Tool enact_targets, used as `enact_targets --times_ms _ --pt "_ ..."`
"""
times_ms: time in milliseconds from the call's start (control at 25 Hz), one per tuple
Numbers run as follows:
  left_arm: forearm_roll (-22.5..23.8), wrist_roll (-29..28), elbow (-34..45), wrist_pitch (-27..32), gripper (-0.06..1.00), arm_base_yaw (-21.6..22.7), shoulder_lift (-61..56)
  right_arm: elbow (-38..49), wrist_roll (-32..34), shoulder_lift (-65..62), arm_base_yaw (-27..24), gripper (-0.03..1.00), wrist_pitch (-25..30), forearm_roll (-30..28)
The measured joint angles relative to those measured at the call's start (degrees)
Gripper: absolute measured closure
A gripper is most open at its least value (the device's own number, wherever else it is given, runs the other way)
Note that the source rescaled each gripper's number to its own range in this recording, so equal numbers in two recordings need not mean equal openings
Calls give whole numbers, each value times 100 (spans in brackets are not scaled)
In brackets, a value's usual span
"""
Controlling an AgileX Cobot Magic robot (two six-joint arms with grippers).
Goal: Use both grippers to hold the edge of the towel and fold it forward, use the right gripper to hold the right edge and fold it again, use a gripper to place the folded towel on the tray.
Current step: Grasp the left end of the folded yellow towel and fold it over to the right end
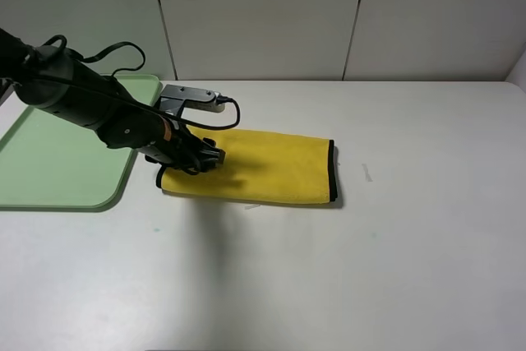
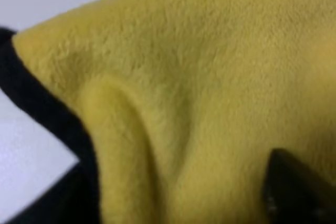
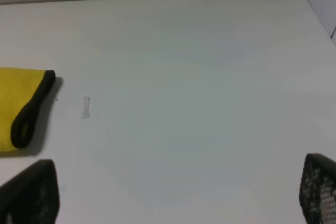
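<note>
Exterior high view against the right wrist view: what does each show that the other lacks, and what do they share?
Only the exterior high view shows the tray, the whole folded towel and the left gripper down on the towel's left end. Only the right wrist view shows the right gripper, its fingers wide apart over the table. Both show the towel's right end with its black edge and a small pale mark on the table beside it.
</note>
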Motion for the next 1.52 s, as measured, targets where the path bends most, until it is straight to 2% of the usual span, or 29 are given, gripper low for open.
enact_targets --times_ms 200,280,640,800,1000,1200,1520 --pt "-65 -106 28 -1 78 0 -7 0 0 0 0 -3 0 4" --pt "-82 -137 34 -27 87 0 -7 0 0 0 0 -3 0 4" --pt "-104 -271 46 58 87 0 -109 0 0 0 0 -3 0 4" --pt "-104 -171 63 707 88 -19 -471 0 0 0 0 -3 0 4" --pt "-104 230 -281 1789 88 -123 -981 0 0 0 0 -3 0 4" --pt "-86 485 -892 2768 88 -464 -1084 0 0 0 0 -3 0 4" --pt "-86 533 -1700 2921 88 -1302 -1006 0 -3 0 0 -3 0 4"
